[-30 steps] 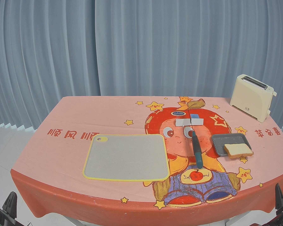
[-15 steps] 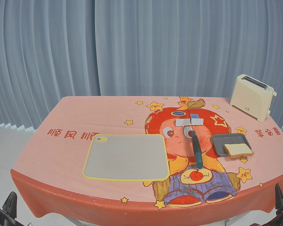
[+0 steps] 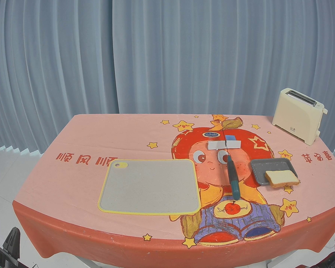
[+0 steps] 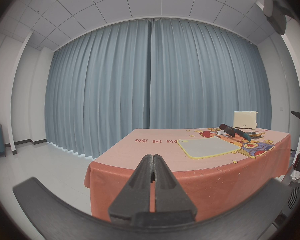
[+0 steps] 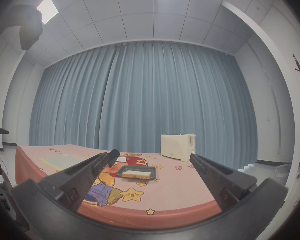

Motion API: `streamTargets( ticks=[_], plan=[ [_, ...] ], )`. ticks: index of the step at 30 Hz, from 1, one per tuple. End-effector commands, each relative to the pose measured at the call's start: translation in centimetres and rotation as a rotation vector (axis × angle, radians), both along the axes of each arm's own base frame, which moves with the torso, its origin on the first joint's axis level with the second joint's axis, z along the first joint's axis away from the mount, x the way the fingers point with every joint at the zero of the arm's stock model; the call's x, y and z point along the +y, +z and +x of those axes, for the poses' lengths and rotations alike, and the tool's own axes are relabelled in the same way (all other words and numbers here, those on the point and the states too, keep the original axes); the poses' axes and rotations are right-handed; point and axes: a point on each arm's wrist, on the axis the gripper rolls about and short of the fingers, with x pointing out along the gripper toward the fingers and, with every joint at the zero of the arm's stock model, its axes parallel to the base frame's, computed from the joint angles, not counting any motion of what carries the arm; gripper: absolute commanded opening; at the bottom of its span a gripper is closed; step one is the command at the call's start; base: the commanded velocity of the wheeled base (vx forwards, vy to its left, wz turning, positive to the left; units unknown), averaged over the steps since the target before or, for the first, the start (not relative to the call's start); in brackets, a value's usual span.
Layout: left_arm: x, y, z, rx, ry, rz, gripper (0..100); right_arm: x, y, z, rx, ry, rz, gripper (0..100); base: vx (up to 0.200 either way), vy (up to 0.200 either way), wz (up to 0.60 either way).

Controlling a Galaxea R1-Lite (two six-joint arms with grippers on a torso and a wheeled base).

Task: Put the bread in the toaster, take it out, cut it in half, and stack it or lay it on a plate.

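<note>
Right wrist view, end effector (image 5: pixel 153 155) spread wide

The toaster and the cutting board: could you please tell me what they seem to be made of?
Toaster: probably plastic, a smooth cream shell with soft sheen. Cutting board: likely plastic too, a matte grey face with a moulded yellow rim and hanging hole.
</note>
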Motion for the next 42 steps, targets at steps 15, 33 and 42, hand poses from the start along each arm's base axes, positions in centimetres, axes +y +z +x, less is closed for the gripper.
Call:
streamTargets(
  ticks=[15, 33, 42],
  plan=[
    [0.0, -0.5, 0.1, 0.019, 0.001, -0.001, 0, 0.0, -0.7, 0.0, 0.018, 0.003, -0.006, 100, 0.0, 0.0, 0.0],
    [0.0, -0.5, 0.1, 0.019, 0.001, -0.001, 0, 0.0, 1.4, 1.3, 0.131, 0.146, 0.282, 100, 0.0, 0.0, 0.0],
    [0.0, -0.5, 0.1, 0.019, 0.001, -0.001, 0, 0.2, 1.8, 2.3, 0.236, 0.195, 0.551, 100, 0.0, 0.0, 0.0]
  ],
)
